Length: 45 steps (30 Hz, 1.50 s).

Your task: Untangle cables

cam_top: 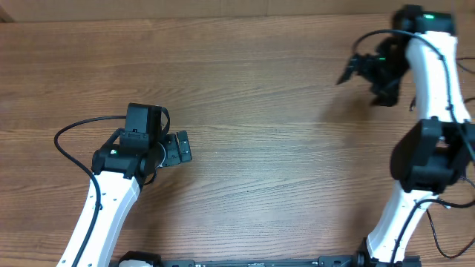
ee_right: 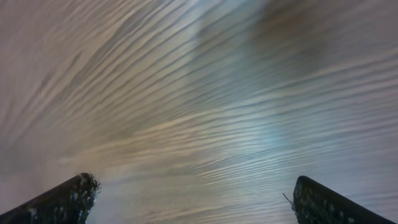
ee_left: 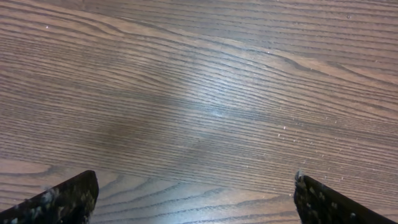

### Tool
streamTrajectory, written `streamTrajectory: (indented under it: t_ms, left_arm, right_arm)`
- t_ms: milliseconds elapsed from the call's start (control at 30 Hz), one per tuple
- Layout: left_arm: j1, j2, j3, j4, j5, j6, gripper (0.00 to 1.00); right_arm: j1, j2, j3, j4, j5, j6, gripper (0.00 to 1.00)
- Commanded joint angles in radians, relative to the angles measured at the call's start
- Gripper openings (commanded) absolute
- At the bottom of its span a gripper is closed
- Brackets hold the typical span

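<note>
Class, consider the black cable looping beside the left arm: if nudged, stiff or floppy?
Probably springy, not limp: the cable holds a smooth open arc off the left arm. It likely would flex and return, since both ends seem fixed to the arm.

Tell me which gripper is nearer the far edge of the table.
Right. The right gripper, open, is close to the far edge, over on the right side. The left gripper, also open, is on the left, roughly midway toward the near side and much farther from that edge.

the right end effector (cam_top: 365, 80) looks blurred overhead, its fingertips (ee_right: 62, 202) fully in view.
</note>
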<state>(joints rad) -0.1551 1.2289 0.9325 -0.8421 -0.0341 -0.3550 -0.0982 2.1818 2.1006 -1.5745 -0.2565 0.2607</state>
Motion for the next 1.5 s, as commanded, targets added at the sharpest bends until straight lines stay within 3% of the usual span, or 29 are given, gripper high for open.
streamTrajectory:
  t_ms: [0,467,1467]
  left_arm:
    - [0.004,0.002,0.018,0.001,0.005,0.026,1.0]
    - [0.004,0.002,0.019,0.001,0.005,0.026,1.0]
    - [0.004,0.002,0.018,0.002,0.005,0.026,1.0]
  right_arm:
    - [0.09,-0.033,0.008,0.008,0.039,-0.008,1.0]
    - [0.294,-0.033,0.008,0.236,0.076,-0.003,1.0]
    - [0.293,-0.033,0.008,0.265,0.076,-0.003,1.0]
